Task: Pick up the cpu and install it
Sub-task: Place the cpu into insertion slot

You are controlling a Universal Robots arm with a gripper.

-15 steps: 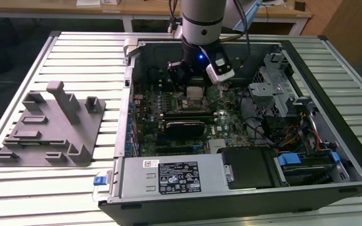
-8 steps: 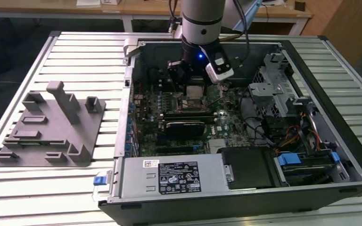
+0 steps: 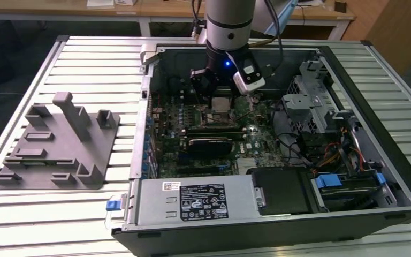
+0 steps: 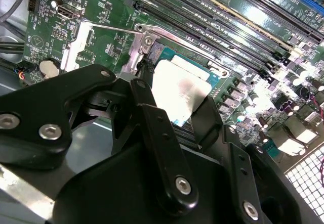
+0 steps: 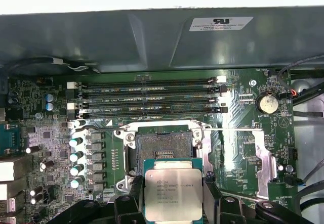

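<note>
1. The picking up is done: the gripper (image 5: 172,184) is clamped on the cpu (image 5: 173,197) at two opposite edges.
2. The cpu hangs near the open socket (image 5: 163,145) and is not yet seated, so the installing is left.

We find the socket (image 5: 169,144) on the motherboard (image 5: 40,133), inside the open computer case (image 3: 277,233), which stands on the slatted table (image 3: 91,59). The cpu (image 5: 173,194) hangs at the socket's edge, on the side away from the memory slots (image 5: 152,100). It is clamped between the fingers (image 5: 135,188) of the gripper (image 5: 172,183). The memory slots lie just beside the socket, between it and the case wall. In the exterior view, the drive cage (image 3: 320,101) stands on the exterior view's right of the socket. The power supply (image 3: 195,201) lies before the socket. The fixture block (image 3: 55,147) lies well apart on the exterior view's left, outside the case.
</note>
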